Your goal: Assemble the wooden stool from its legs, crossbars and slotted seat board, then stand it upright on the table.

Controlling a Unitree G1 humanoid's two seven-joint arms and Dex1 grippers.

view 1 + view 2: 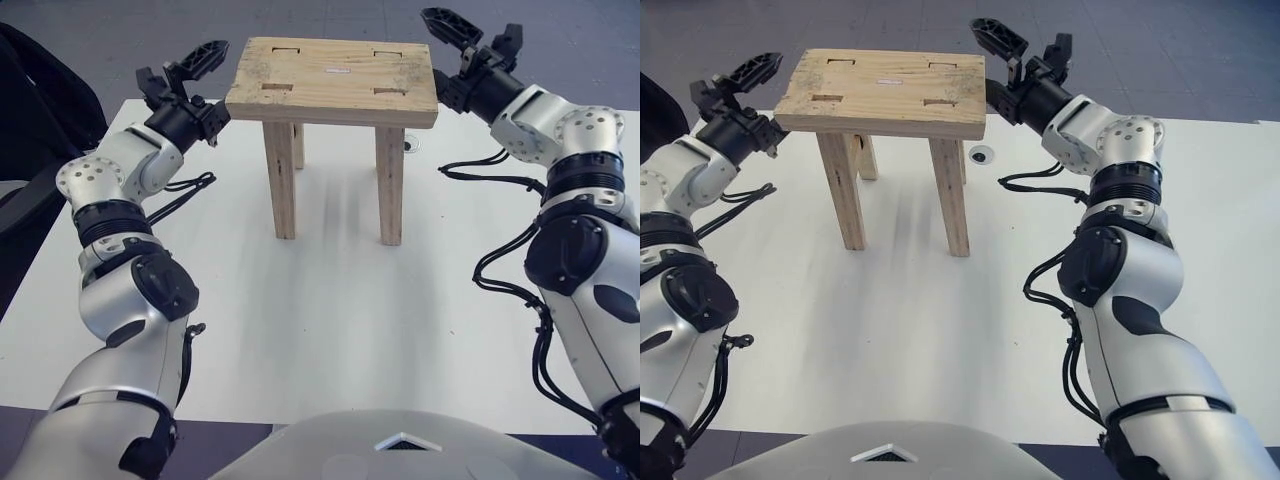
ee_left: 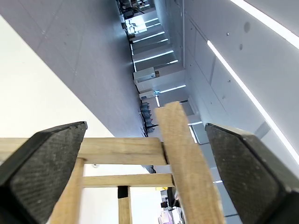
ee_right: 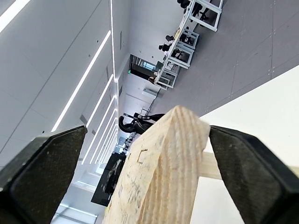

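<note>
Left tool (image 1: 183,62) and right tool (image 1: 472,28), wide open and empty, flank the assembled stool (image 1: 332,80) standing upright on the worktop (image 1: 330,320) at upper centre; task appears still under way.

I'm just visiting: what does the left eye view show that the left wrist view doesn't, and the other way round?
Left eye view: the whole pale wooden stool standing upright on the white table, four slots in its seat top, and the black two-finger right gripper open by the seat's right end. Left wrist view: wooden bars joining the legs beneath the seat, and long ceiling light strips beyond. Both: the stool's left seat end, with the black two-finger left gripper open beside it.
</note>
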